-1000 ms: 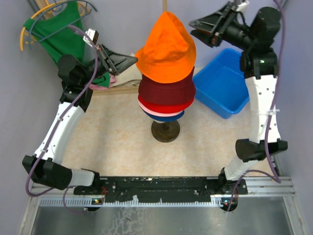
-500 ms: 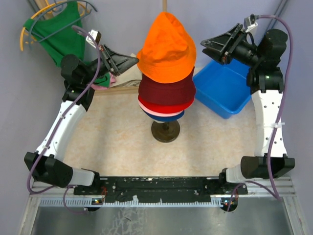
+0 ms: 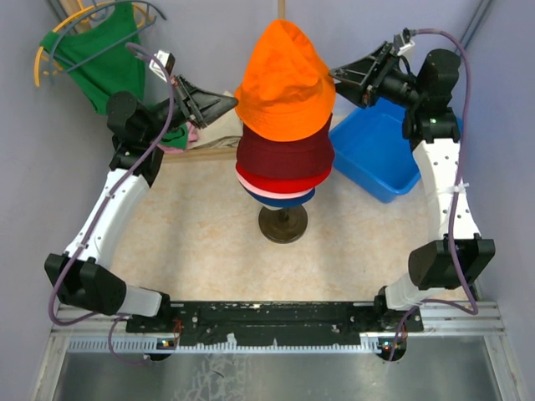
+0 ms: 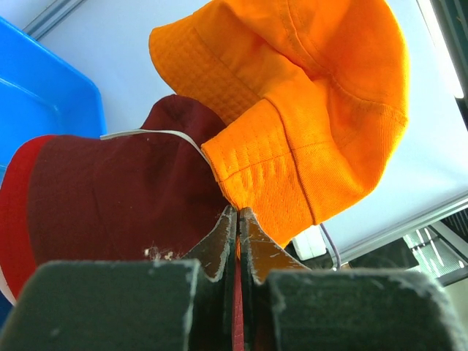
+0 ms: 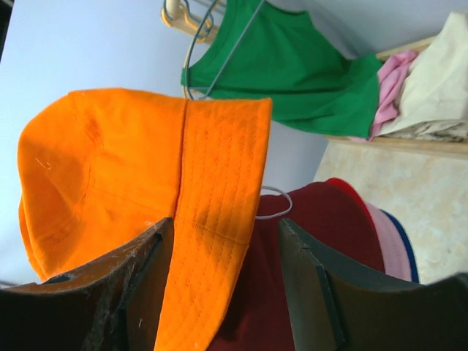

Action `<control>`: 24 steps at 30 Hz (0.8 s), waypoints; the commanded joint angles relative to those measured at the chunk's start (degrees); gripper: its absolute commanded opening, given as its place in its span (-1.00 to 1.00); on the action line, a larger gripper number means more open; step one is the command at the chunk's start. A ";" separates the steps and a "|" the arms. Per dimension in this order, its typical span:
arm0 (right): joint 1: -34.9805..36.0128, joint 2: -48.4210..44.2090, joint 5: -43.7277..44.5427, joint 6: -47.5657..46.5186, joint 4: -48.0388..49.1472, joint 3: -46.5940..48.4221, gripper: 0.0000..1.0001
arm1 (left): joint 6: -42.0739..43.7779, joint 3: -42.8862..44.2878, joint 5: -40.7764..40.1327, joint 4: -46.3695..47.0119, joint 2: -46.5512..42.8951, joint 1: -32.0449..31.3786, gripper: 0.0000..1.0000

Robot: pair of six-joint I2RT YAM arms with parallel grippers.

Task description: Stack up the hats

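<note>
Landmark: the hat stand (image 3: 282, 224), mid-table, carrying the whole pile.
Stack: orange bucket hat (image 3: 284, 71) on top, over the dark red bucket hat, then red, pink and navy brims just above the stand's base.
Step in hand: seating the orange hat, seemingly the last one.
Left gripper (image 4: 238, 219): fingers pinched together at the orange brim's left edge; held fabric cannot be confirmed.
Right gripper (image 5: 223, 252): fingers apart, straddling the brim on the stand's right.
Axis: crown points up, long axis vertical, sitting high and loose.
Next move: probably close the right gripper on the brim.
</note>
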 commanded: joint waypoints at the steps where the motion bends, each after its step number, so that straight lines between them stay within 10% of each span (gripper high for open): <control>1: 2.17 -0.64 -1.63 4.90 9.93 -0.88 0.16 | -0.18 0.43 0.64 2.40 0.46 0.49 -0.92; 4: 2.50 -1.14 -2.36 8.62 13.09 -1.00 -0.12 | -0.33 -0.05 0.54 2.95 0.54 0.51 -0.92; 8: 2.52 -1.03 -2.32 10.99 12.82 1.53 -0.98 | -0.79 0.97 0.49 4.16 1.70 0.59 -0.92; 24: 8.81 2.30 1.64 31.52 24.65 6.51 -1.00 | -3.12 23.58 1.98 8.09 15.03 5.82 -0.92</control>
